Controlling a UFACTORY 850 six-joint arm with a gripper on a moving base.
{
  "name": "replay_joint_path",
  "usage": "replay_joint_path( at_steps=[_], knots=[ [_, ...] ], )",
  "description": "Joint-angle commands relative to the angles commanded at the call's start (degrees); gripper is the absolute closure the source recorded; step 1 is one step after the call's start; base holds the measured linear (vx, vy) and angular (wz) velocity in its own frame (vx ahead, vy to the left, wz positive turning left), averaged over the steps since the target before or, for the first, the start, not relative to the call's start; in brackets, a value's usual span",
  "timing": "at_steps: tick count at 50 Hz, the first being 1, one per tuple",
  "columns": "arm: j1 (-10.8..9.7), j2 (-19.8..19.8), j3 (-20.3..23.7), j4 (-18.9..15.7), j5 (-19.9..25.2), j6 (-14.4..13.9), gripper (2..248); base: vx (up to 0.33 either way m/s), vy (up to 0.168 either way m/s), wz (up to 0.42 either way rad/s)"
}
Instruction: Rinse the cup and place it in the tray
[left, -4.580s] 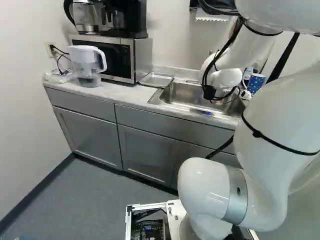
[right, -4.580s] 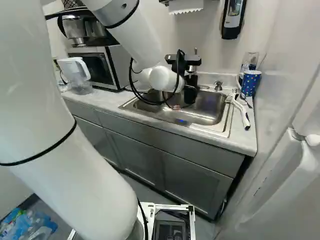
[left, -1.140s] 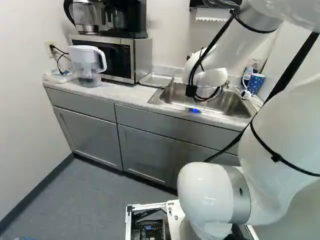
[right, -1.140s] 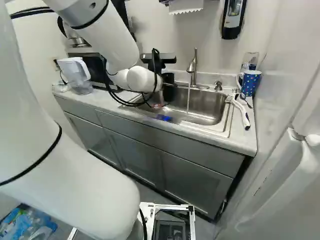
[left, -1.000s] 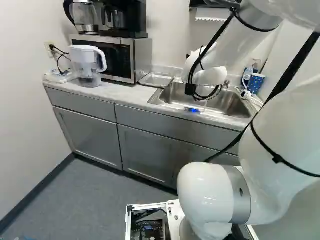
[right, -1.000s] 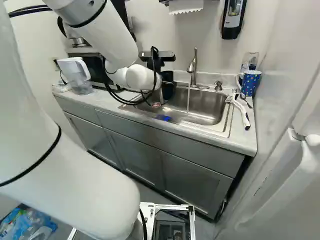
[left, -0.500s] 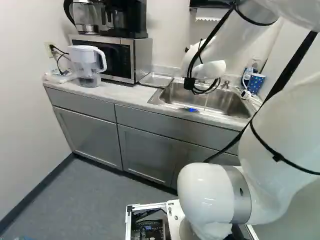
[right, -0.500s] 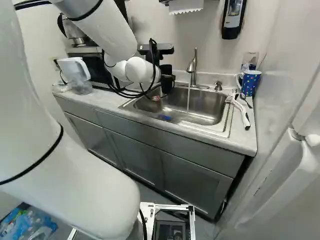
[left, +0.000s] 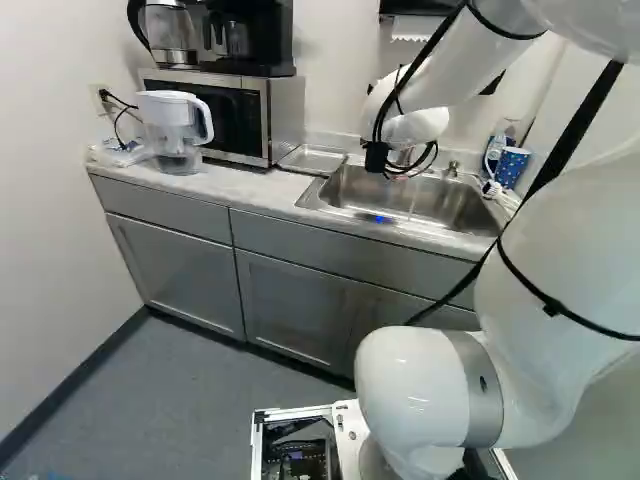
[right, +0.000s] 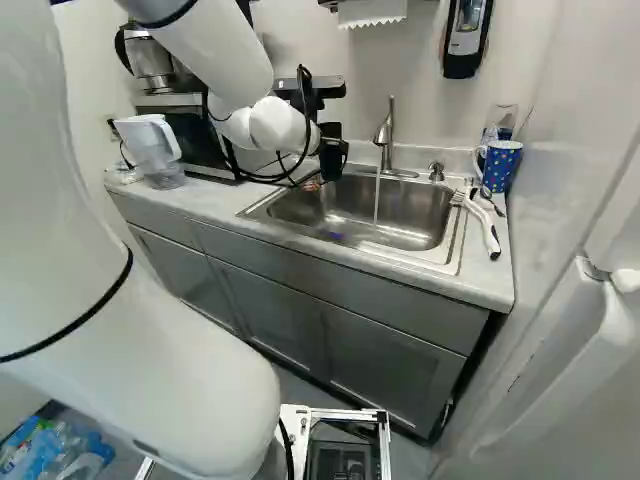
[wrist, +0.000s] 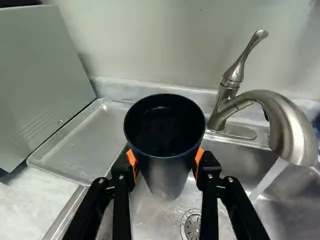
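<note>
In the right base view my gripper (right: 332, 152) shows as a black body over the sink's near-tray end; its fingertips are hidden there. The wrist view has the gripper (wrist: 165, 161) shut on the dark cup (wrist: 167, 172), an orange pad against either side. The cup's open mouth faces the camera, and its inside is too dark to read. Beside the cup, a shallow metal tray (wrist: 82, 142) lies on the counter next to the sink (wrist: 150, 220), with a bare floor. Water (wrist: 267, 177) runs from the faucet (wrist: 285, 120), on the cup's other side, clear of it.
The microwave (left: 235, 115) flanks the tray, with a coffee maker on top and a water pitcher (left: 178, 130) beyond. Past the sink's other end are a blue patterned mug (right: 500, 165) and a white brush (right: 485, 225). The counter edge and cabinets (right: 300, 310) face the base.
The arm has moved away from the faucet toward the tray side and risen, carrying the cup. The running stream, hidden in the oldest views, now shows. The base has not moved.
</note>
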Motion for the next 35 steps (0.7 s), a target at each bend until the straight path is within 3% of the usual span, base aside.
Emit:
replay_joint_path(
  at_steps=[35],
  knots=[
    [1.08, -1.3, -5.61, 0.0, -5.27, 0.0, 126, 0.0, 0.0, 0.0]
  ],
)
